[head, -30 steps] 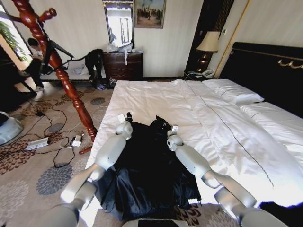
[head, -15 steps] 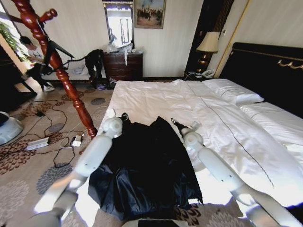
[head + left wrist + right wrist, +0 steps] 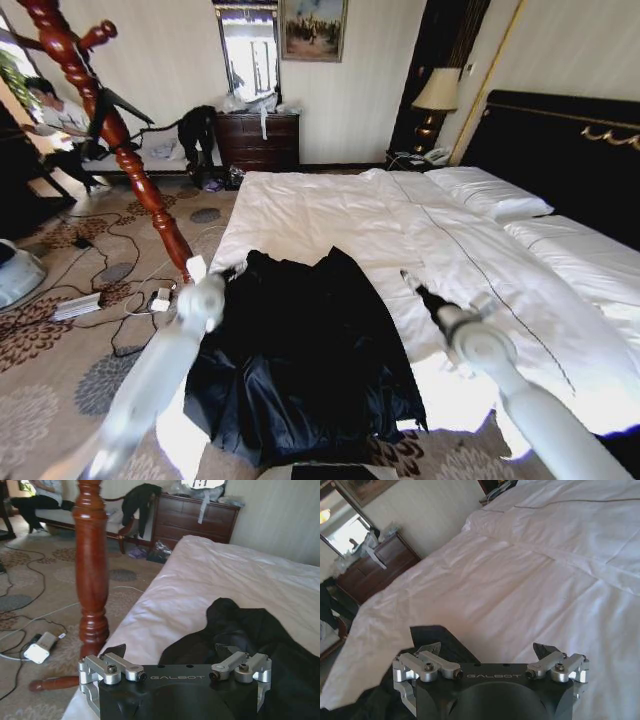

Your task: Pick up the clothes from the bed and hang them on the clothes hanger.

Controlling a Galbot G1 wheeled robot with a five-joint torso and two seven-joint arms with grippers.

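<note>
The black coat (image 3: 305, 360) lies flat on the bed (image 3: 480, 290), hem overhanging. Left tool (image 3: 175, 672) and right tool (image 3: 490, 667) flank its collar, both spread, empty. Risk: pinching bedsheet with slippery fabric; coat stand (image 3: 110, 130) stands near.

Bed (image 3: 330, 215): wide, white linen, lightly creased, black headboard (image 3: 570, 150) with gold trim. White pillows (image 3: 490, 192) lay at the head end. The clothes (image 3: 300, 350), one black garment, lay spread flat near the foot, collar toward the dresser side, shiny lining bunched at the hem, lower edge spilling over the bed's edge.
</note>
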